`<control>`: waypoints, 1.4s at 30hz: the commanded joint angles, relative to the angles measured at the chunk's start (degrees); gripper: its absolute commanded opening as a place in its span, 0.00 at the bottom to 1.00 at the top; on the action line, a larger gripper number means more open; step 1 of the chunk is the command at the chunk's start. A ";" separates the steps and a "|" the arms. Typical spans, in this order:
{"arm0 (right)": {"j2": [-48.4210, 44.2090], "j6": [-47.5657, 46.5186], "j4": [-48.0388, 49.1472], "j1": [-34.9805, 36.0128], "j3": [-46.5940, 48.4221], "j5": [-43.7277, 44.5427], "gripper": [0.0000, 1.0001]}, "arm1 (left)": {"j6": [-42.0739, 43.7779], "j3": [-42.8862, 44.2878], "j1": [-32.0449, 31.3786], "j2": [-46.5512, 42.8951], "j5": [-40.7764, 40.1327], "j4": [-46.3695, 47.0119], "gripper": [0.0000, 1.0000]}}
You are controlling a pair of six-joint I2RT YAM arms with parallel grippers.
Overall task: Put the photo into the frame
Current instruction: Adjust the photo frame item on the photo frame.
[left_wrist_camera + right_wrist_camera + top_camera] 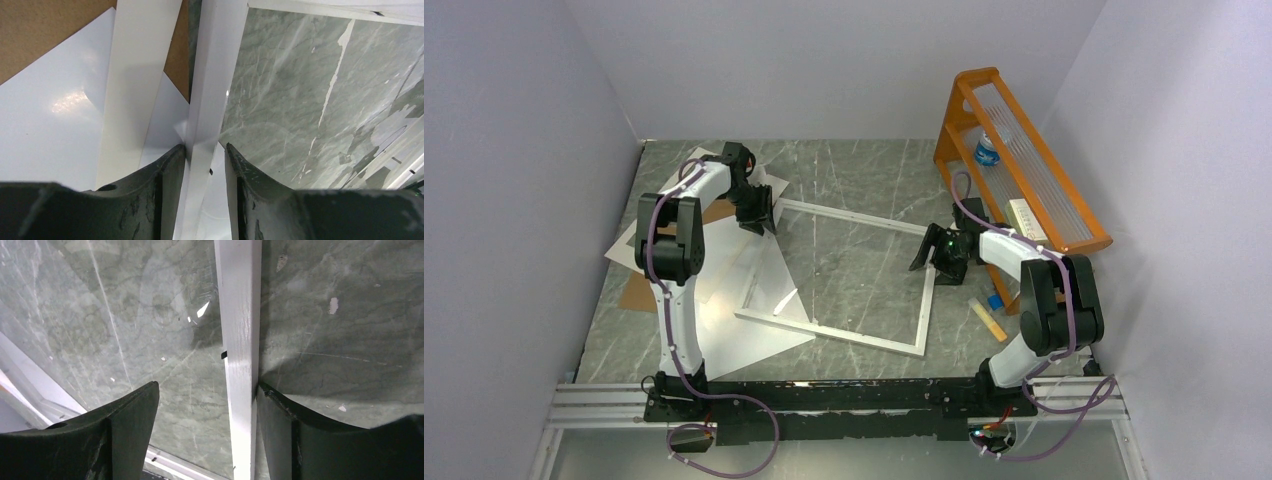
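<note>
The frame (854, 219) lies flat on the grey marble table, its glass showing the table through it. My left gripper (757, 215) is at its far left corner. In the left wrist view the jaws (205, 146) straddle the frame's white bar (215, 75): the left finger touches it, the right finger stands a little off. My right gripper (936, 257) is at the frame's right bar (240, 315), open wide, with its right finger against the bar's outer side. The photo's picture side is not showing. A glossy white sheet (50, 115) lies left of the frame; I cannot tell if it is the photo.
A white card mat strip (135, 75) and a brown backing board (639, 290) lie under and beside the left arm, with white sheets (754, 335) spreading toward the front. An orange rack (1024, 170) holding a bottle (987, 150) stands at the back right. Small tools (989, 320) lie near the right arm.
</note>
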 commanded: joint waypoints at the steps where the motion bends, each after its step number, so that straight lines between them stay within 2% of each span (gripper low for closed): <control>1: -2.19 1.40 -0.85 0.62 2.55 6.56 0.74 | 0.38 -3.72 -1.65 2.42 -6.78 1.11 0.43; 8: -3.02 1.57 -5.17 0.68 4.82 13.32 0.74 | -0.55 -3.93 -1.61 0.58 -6.13 2.85 0.44; 14: -4.12 0.29 -7.91 1.35 7.52 16.01 0.75 | -1.57 -5.14 -1.53 -0.18 -9.55 2.75 0.47; 18: -4.35 -1.05 -8.03 1.85 9.31 13.32 0.76 | -2.74 -6.60 -1.01 -2.65 -8.75 3.61 0.56; 21: -4.14 -2.50 -7.62 3.34 10.89 11.49 0.76 | -3.99 -8.11 -0.23 -4.25 -6.90 4.67 0.59; 26: -3.01 -4.22 -5.78 7.74 13.14 9.51 0.74 | -4.91 -10.54 1.08 -3.72 -2.63 5.55 0.52; 31: -0.32 -5.22 -3.02 13.04 14.66 6.83 0.74 | -3.49 -11.93 1.20 -2.67 -3.31 4.55 0.55; 35: 2.76 -6.89 -0.10 16.46 16.15 0.16 0.73 | -2.74 -11.66 1.20 -1.41 -3.54 2.86 0.54; 38: 5.49 -8.32 3.08 19.50 17.33 -5.43 0.69 | -2.91 -12.02 1.20 -1.26 -3.51 2.73 0.53; 42: 10.30 -10.13 4.31 25.88 22.49 -6.72 0.55 | -2.60 -11.86 1.20 -0.60 -3.85 1.91 0.49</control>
